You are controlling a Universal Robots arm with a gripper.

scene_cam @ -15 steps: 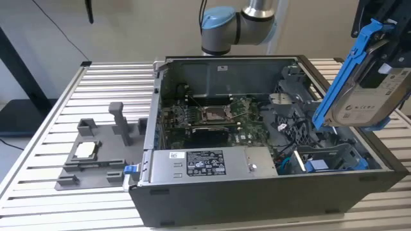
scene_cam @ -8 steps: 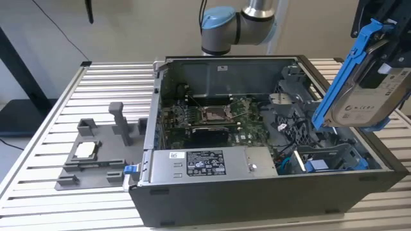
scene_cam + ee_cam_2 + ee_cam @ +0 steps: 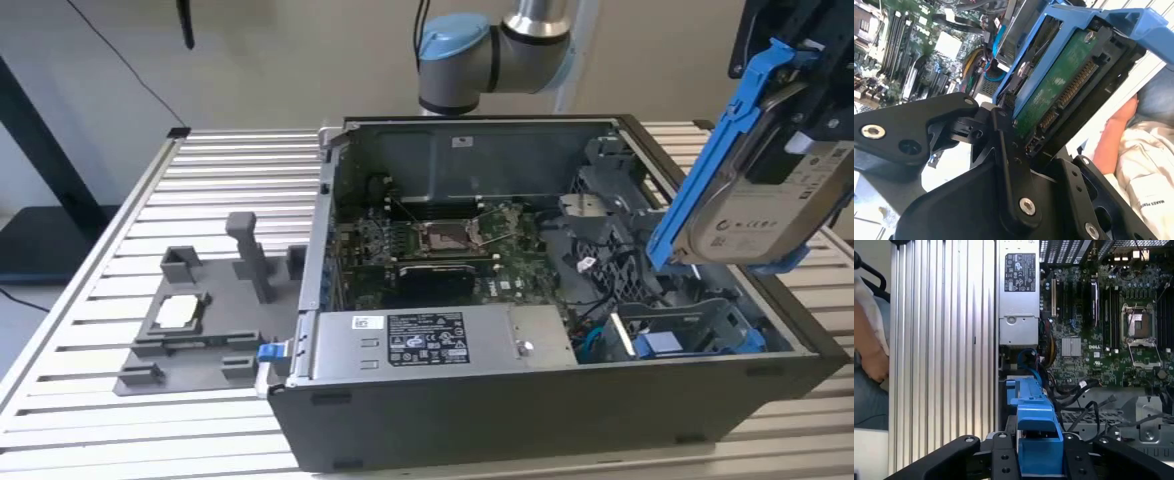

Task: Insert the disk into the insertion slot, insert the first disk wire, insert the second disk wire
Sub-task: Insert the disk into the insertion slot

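The disk [image 3: 754, 195] looks stiff, fairly heavy and easily hurt by knocks (one face is bare circuit board [image 3: 1054, 85]), so the edges of its blue frame [image 3: 1034, 412] seem the safest hold. The gripper [image 3: 1039, 457] pinches it there, and the disk juts out past the fingers. In the exterior view the disk hangs tilted over the computer case [image 3: 534, 400], at about one o'clock from the slot [image 3: 694, 325] and apart from it.
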